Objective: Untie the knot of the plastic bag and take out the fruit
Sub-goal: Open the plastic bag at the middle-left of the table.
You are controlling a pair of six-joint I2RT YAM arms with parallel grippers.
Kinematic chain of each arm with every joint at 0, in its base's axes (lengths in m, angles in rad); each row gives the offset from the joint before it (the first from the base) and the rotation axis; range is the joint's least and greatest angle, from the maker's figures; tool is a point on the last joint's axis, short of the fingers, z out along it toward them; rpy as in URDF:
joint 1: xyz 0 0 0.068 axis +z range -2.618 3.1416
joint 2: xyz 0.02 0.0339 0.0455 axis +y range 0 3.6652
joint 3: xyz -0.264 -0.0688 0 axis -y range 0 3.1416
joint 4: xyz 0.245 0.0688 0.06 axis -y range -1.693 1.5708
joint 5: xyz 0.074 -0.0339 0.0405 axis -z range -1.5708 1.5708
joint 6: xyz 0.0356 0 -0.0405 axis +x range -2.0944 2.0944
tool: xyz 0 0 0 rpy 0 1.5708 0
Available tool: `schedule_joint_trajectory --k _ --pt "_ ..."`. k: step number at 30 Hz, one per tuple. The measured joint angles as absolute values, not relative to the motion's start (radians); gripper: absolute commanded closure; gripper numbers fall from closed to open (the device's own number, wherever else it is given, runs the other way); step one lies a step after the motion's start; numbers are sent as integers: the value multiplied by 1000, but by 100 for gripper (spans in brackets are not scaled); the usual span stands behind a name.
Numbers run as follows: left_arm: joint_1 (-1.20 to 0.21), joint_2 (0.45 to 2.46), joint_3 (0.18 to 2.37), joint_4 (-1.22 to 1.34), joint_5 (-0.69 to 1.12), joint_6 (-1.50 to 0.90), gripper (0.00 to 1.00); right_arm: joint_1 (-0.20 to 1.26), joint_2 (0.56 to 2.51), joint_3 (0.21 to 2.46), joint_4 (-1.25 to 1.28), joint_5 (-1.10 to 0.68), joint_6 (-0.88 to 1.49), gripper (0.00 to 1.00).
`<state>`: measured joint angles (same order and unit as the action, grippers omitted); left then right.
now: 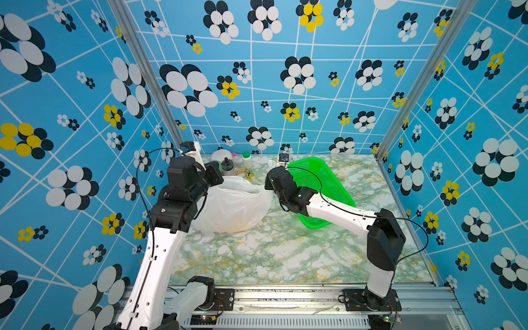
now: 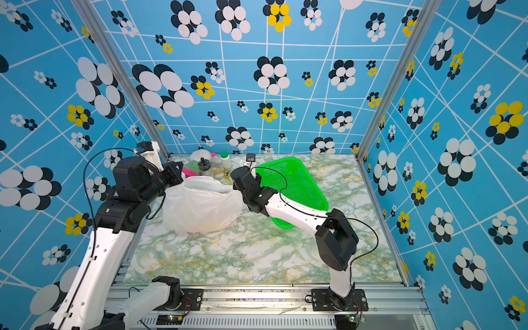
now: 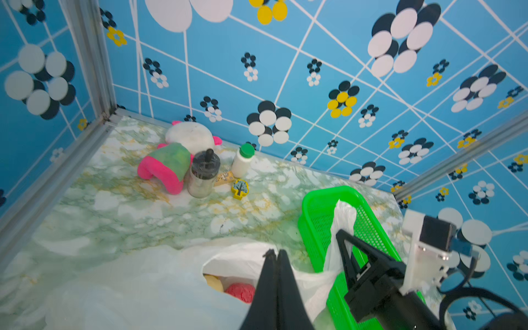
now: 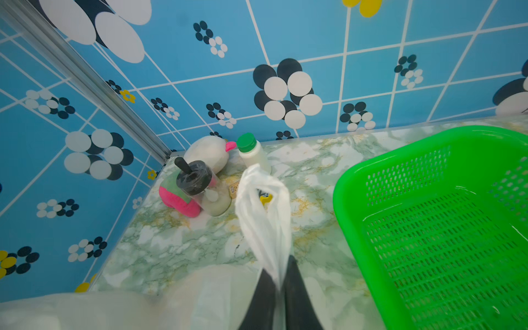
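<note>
Here, we find the plastic bag slumped on the marbled table, between the two arms and just beside the green basket; both top views show it as a thin, crinkled, milky-white heap with a faint yellow tint low down. In the left wrist view its mouth gapes, and inside we make out a red lumpy fruit touching a cream one; the rest of the contents are hidden by the film.

The left gripper has its jaws pressed fully together at the raised rim of that mouth, and no film appears nipped between them. In the right wrist view a handle loop stands up from the bag, stretched and twisted, and the right gripper is clamped on its base, the jaws parted only by the plastic caught between them. We see this gripper at the bag's basket-side end, just left of the basket.
</note>
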<state>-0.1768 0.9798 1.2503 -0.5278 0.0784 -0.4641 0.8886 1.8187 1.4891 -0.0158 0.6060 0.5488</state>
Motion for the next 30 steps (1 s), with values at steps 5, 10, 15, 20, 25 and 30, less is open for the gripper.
schedule_joint_trajectory --k 5,10,15,20,25,30 --pt "-273 801 1077 -585 55 -490 100 889 1695 1388 -24 621 538 53" --pt "-289 714 1075 -649 -32 -498 100 920 1580 1326 -17 608 439 50" --pt "-289 651 1081 -694 -115 -506 100 1056 1517 1349 -8 521 297 48" --pt "-289 602 1081 -713 -128 -510 100 1097 1650 1548 -72 384 276 54" --pt "-289 563 1079 -736 -141 -513 100 1098 1866 1749 -172 300 281 56" --pt "-289 548 1074 -743 -150 -514 100 1104 2032 1882 -304 230 291 59"
